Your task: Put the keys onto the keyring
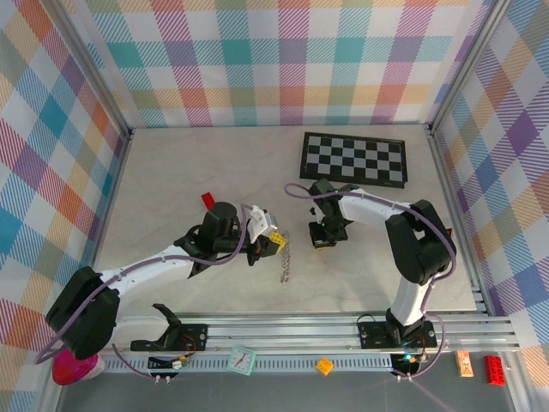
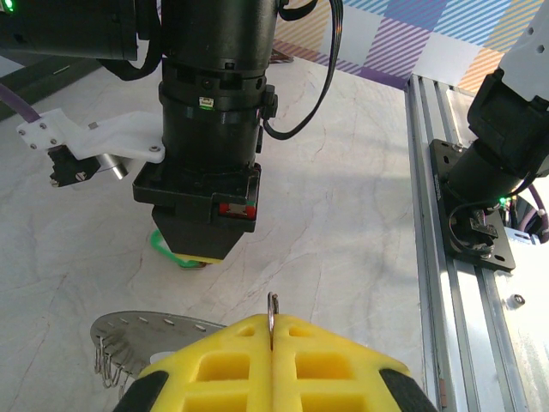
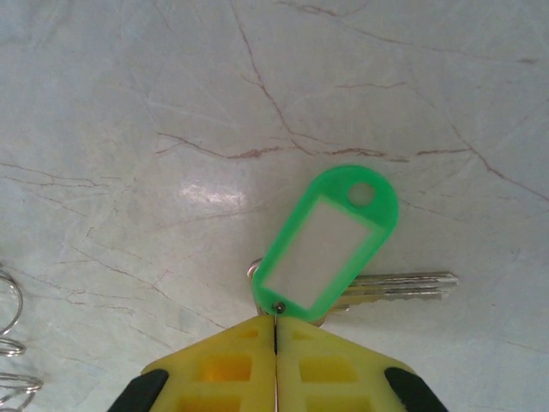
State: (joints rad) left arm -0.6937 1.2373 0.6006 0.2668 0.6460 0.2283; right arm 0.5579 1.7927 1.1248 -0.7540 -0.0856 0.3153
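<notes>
My left gripper (image 1: 276, 241) (image 2: 273, 323) is shut on the thin upper edge of the silvery keyring (image 2: 273, 303). The rest of the keyring hangs below it as a beaded strand (image 1: 285, 263), with wire loops (image 2: 107, 360) (image 3: 7, 322) showing at the frame edges. My right gripper (image 1: 324, 239) (image 3: 275, 323) (image 2: 202, 254) points down at the table, shut on the small ring that joins a green plastic tag (image 3: 330, 240) (image 2: 161, 246) to the silver keys (image 3: 401, 286). The keys lie flat on the marble, partly under the tag. The two grippers are a short way apart.
A black and white checkerboard (image 1: 353, 159) lies at the back right. A small red block (image 1: 208, 201) sits behind the left arm. The aluminium rail (image 2: 446, 257) with the right arm's base runs along the near edge, with small toys (image 1: 325, 366) below it.
</notes>
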